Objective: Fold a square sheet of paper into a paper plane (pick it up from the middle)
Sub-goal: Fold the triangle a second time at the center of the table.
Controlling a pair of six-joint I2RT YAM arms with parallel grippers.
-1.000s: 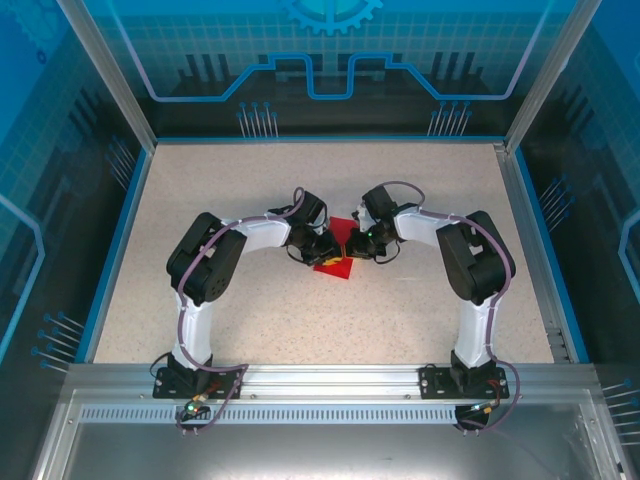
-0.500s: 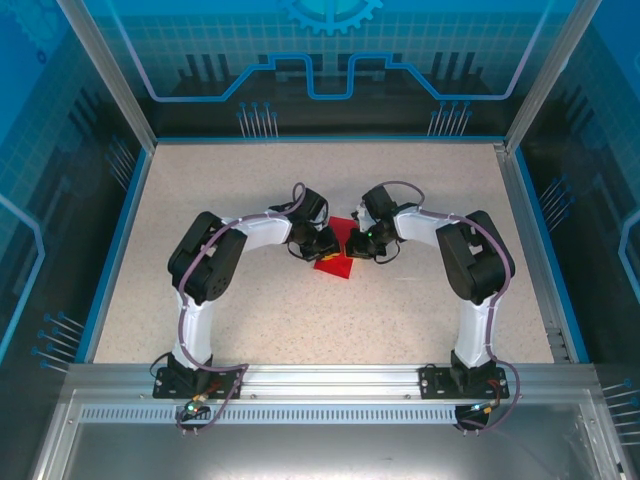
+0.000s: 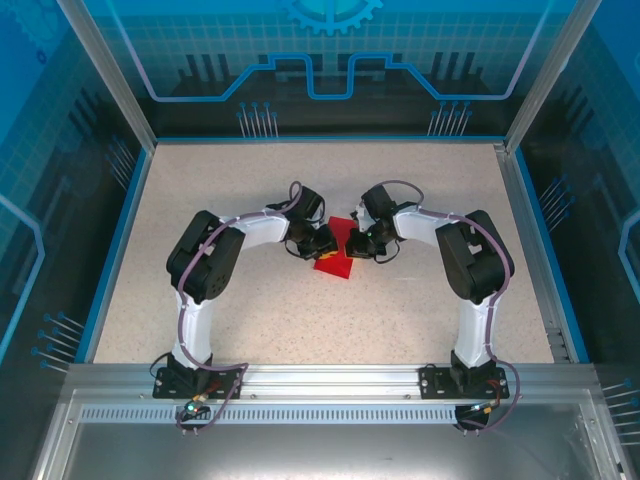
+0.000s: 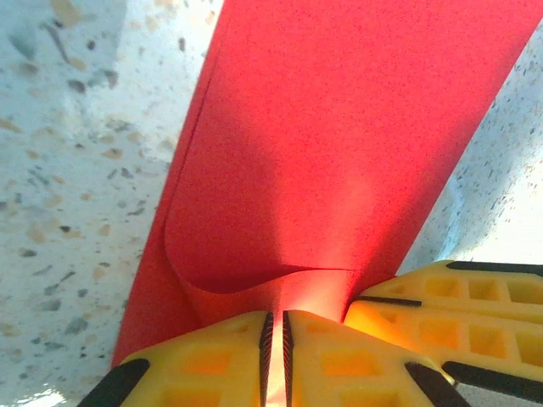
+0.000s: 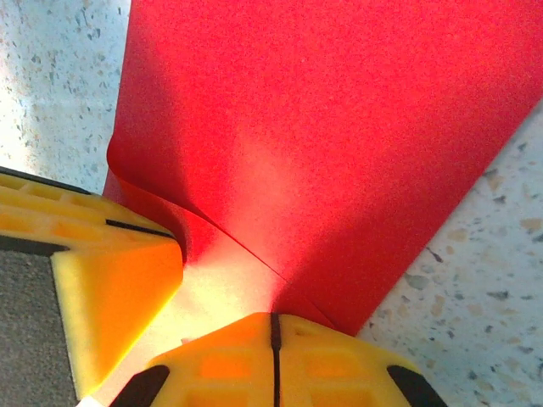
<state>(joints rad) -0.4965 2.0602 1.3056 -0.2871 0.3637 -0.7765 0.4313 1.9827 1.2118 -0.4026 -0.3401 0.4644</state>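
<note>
The square sheet of paper is bright red and lies at the middle of the table, lifted and curled between both grippers. In the left wrist view the paper runs away from my left gripper, whose yellow fingers are slightly open at its near edge, with a curl of paper just ahead. My right gripper is shut on the opposite edge of the paper, beside a diagonal crease. From above, the left gripper and right gripper face each other almost tip to tip. No paper plane shape shows.
The speckled tabletop is ringed by a blue rim and clear walls. The right gripper's fingers crowd the left wrist view, and a left finger crowds the right wrist view.
The left wrist has edged slightly towards the far side. Only the right gripper stays closed on the red paper, which has barely moved.
</note>
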